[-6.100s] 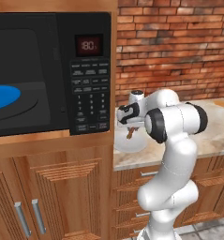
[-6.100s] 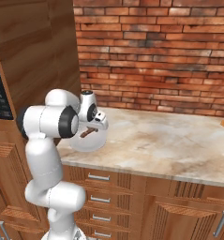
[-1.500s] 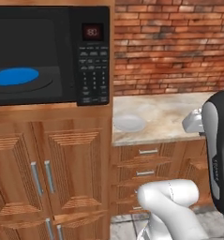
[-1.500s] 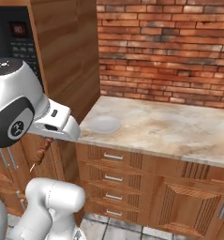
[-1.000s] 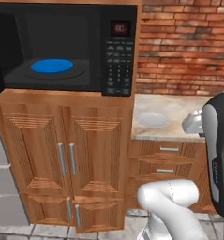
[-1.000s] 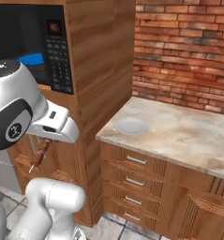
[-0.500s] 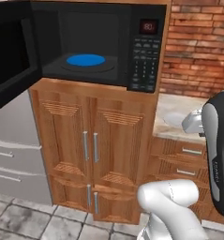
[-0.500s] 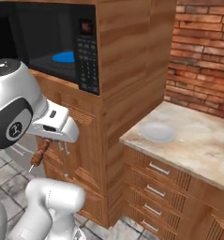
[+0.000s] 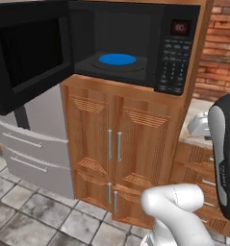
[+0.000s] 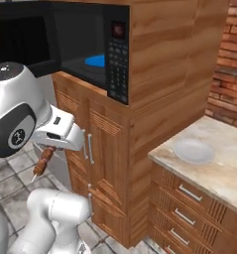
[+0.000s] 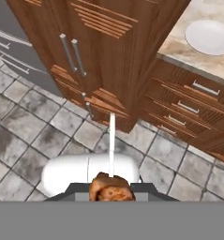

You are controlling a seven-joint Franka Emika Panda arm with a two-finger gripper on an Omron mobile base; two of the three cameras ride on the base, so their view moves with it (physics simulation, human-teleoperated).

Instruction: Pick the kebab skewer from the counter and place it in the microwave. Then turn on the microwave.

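Skewer in grip, microwave open

Gripper (image 10: 49, 149) clamped on the kebab skewer (image 10: 42, 162), held low w/ stick pointing down, out in front of the wood cabinet doors (image 9: 114, 144), above the tile floor (image 11: 33, 136). In hand view the skewer's brown chunks sit at the fingertips, pale stick running away toward the floor. Microwave (image 9: 135, 45) up above the cabinet, door (image 9: 27, 53) swung open to the left, blue plate (image 9: 117, 59) bare inside. Counter (image 10: 214, 158) off to the right w/ a white dish (image 10: 193, 150) on it, well apart from the skewer.
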